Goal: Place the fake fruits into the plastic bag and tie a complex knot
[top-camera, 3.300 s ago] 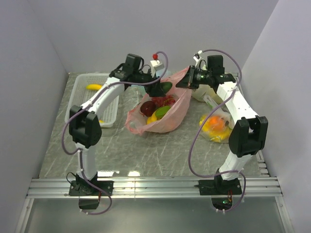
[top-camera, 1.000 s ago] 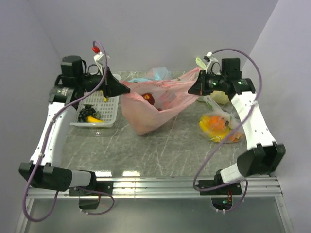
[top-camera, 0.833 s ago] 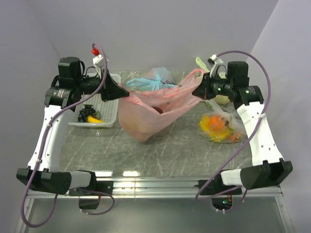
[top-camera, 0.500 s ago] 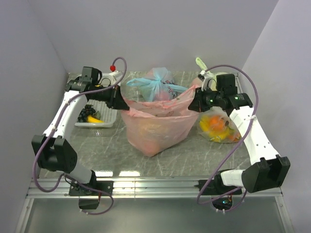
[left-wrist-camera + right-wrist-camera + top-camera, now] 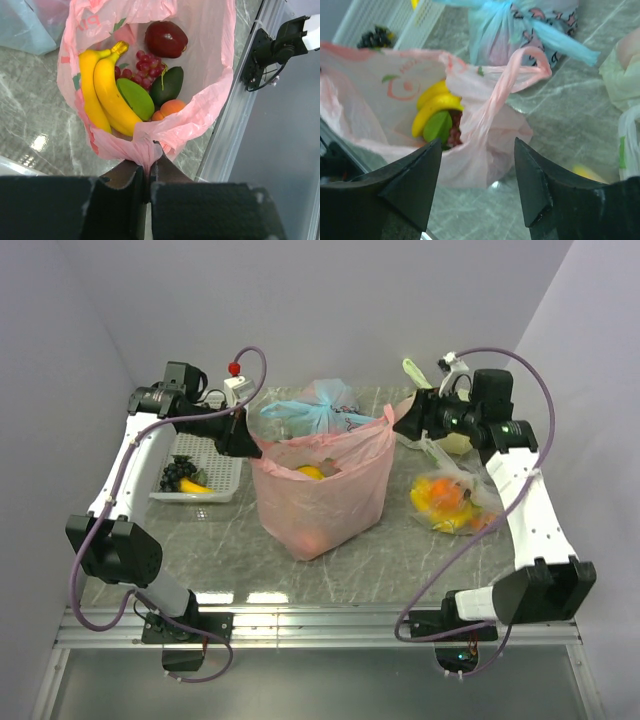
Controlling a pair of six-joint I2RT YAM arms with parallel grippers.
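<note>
Plastic bag (image 5: pixel 320 495) of fake fruits (image 5: pixel 125 85) — thin, slippery, likely bottom-heavy. Left gripper (image 5: pixel 148 172) clamped on one handle (image 5: pixel 146 152); right gripper (image 5: pixel 477 144) spread wide — free handle loop (image 5: pixel 520 65) looks best hold.

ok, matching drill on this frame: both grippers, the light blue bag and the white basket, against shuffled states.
1 left gripper
2 right gripper
3 light blue bag
4 white basket

a holds dark grapes and a banana
b tied shut
c open, handle loop loose ahead
d shut on pink bag

Pairs: 1-d, 2-c, 3-b, 4-a
</note>
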